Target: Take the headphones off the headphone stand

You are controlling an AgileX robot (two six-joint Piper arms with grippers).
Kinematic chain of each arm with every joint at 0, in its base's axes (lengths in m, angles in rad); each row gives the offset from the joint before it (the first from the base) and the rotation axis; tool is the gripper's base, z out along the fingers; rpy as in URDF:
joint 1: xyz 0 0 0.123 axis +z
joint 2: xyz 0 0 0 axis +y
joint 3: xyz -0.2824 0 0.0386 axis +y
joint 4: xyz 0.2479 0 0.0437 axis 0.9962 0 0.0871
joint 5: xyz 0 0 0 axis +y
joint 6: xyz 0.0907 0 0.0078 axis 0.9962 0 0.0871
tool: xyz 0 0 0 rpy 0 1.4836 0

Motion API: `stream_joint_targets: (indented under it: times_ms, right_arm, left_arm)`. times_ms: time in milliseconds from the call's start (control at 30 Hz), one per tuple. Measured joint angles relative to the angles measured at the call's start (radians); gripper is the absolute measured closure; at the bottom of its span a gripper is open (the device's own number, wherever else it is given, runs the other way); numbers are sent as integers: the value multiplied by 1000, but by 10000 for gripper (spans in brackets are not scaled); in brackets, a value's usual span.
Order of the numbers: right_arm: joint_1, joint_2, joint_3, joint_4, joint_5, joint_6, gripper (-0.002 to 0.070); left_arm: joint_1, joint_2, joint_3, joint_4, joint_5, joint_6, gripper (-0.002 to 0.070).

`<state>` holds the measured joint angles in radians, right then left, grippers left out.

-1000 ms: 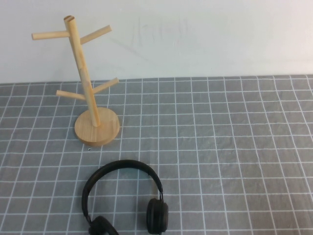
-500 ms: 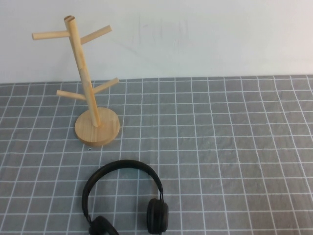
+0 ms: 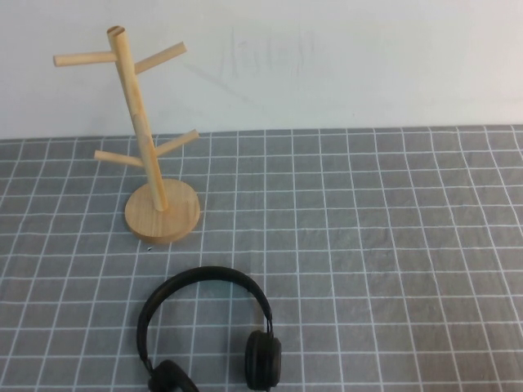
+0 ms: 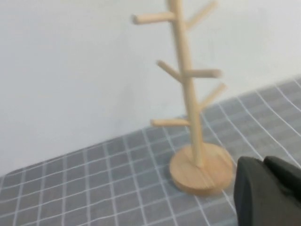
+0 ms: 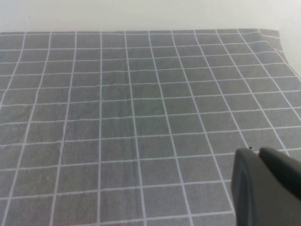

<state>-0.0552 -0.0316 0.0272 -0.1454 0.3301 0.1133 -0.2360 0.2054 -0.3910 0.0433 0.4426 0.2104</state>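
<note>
The black headphones (image 3: 204, 327) lie flat on the grey checked cloth at the front left, headband arching away from me, one earcup (image 3: 263, 361) beside the other at the front edge. The light wooden headphone stand (image 3: 151, 155) stands upright behind them with all its pegs bare; it also shows in the left wrist view (image 4: 190, 117). Neither gripper shows in the high view. My left gripper (image 4: 261, 163) is shut and empty, high above the table. My right gripper (image 5: 257, 153) is shut and empty above bare cloth.
The grey checked cloth (image 3: 392, 245) covers the table up to a white wall (image 3: 327, 65) at the back. Its far right corner edge shows in the right wrist view (image 5: 277, 35).
</note>
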Motion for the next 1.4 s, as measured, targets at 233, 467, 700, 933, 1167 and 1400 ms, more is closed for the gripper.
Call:
stream_joint_targets:
  times_ms: [233,467,700,933,1167,1400]
  right_arm:
    - [0,0,0,0,0,0,682]
    - [0,0,0,0,0,0,682]
    - [0,0,0,0,0,0,682]
    - [0,0,0,0,0,0,682]
    - [0,0,0,0,0,0,682]
    - [0,0,0,0,0,0,682]
  left_arm:
    - [200,-42,217,-105,-246,-61,678]
    - [212,-180,410,-69,-255,-176,678]
    - [212,-212,416,4,-88,-330,678]
    - [144,-217,414,19,-80,-334,678]
    - [136,-217,414,20,-79,-331,678]
    - [136,-217,414,20,-78,-328,678]
